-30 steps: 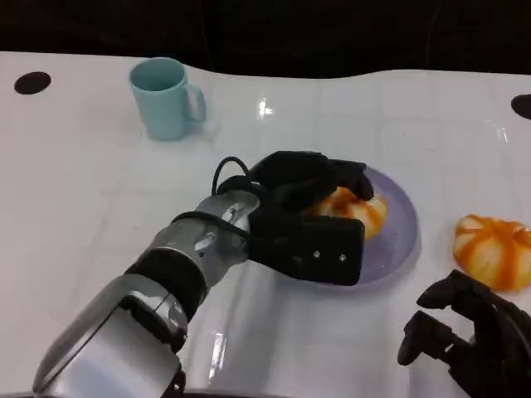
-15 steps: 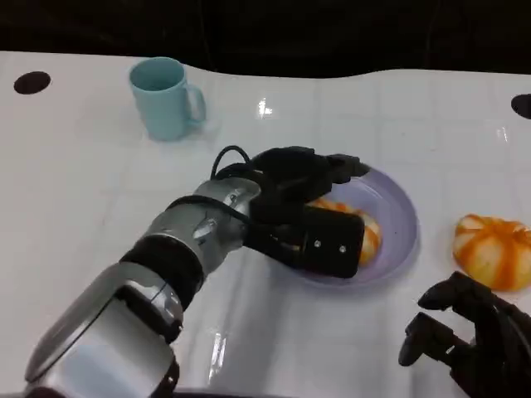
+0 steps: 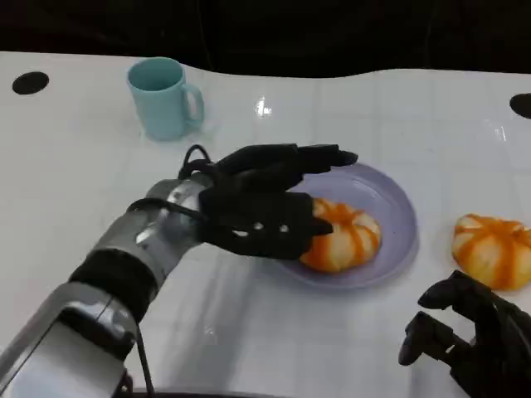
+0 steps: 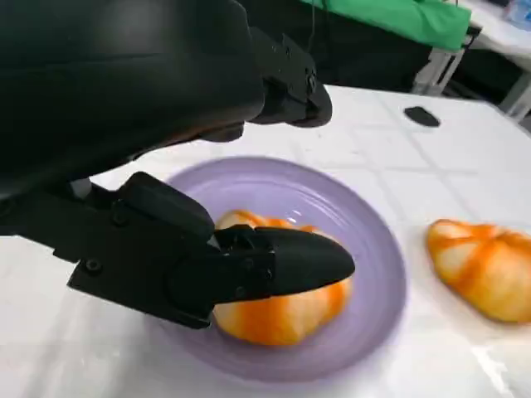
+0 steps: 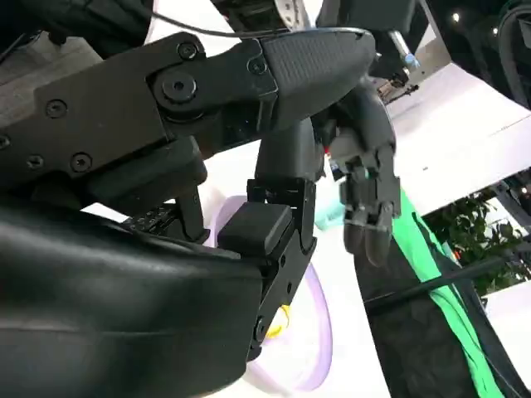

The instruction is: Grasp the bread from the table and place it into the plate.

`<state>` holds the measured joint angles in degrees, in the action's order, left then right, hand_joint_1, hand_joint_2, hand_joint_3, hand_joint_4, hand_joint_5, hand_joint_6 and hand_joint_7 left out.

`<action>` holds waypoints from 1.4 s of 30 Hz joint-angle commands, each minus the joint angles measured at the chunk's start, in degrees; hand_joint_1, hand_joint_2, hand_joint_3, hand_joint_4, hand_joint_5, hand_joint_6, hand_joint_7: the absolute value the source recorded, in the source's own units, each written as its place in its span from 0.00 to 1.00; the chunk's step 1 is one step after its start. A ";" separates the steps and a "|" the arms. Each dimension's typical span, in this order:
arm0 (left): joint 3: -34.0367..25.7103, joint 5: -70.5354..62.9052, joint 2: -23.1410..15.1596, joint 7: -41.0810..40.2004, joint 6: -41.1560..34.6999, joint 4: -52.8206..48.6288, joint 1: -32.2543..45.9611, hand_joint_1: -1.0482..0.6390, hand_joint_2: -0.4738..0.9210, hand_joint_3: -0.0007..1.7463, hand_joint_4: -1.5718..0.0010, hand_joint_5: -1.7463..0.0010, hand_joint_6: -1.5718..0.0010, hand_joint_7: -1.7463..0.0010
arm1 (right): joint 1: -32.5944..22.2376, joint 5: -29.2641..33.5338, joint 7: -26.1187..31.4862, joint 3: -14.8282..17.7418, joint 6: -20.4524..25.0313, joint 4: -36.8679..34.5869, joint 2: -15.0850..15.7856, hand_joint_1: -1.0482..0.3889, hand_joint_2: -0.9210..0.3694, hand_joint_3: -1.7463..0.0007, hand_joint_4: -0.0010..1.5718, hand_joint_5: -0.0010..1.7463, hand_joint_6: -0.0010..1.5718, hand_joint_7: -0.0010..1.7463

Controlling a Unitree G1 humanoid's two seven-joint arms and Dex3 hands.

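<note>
Right hand [image 5: 274, 166] fingers [image 5: 369, 195] curled, holding nothing; purple plate [image 5: 319, 332] rim beyond.

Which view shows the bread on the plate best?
The head view: the bread lies whole on the purple plate, beside the open left hand. The left wrist view shows it partly behind a finger; the right wrist view shows a yellow sliver, likely that bread.

Silver forearm [image 3: 124, 257], black hand [image 3: 265, 211]

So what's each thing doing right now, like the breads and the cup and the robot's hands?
Bread in the plate: lying there, released.
Second bread: on the table, untouched.
Plate: holds one bread.
Mug: upright.
Left hand: open, fingers spread over the plate.
Right hand: curled, holding nothing.
</note>
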<state>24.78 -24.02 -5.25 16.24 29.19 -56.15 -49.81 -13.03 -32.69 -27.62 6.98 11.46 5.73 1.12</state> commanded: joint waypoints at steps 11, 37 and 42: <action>-20.06 34.27 3.22 15.46 0.84 18.25 20.60 0.22 1.00 0.26 0.60 0.57 0.56 0.85 | -0.49 -0.19 0.03 -0.06 0.02 0.78 0.28 0.38 0.00 0.88 0.46 0.88 0.50 0.61; -27.14 58.72 10.21 12.90 -30.05 54.76 56.88 0.30 1.00 0.25 0.51 0.00 0.67 0.01 | -1.20 -0.26 -0.22 -0.02 0.33 2.35 0.74 0.38 0.00 0.88 0.46 0.88 0.50 0.60; -27.60 59.39 11.29 12.46 -32.34 55.84 59.32 0.30 1.00 0.24 0.50 0.00 0.67 0.00 | -1.22 -0.42 0.22 0.16 0.89 2.52 0.73 0.38 0.00 0.88 0.47 0.88 0.51 0.60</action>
<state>-2.18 34.71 5.92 29.14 -2.77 -1.07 8.68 -14.02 -32.70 -27.63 6.63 11.95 7.81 1.15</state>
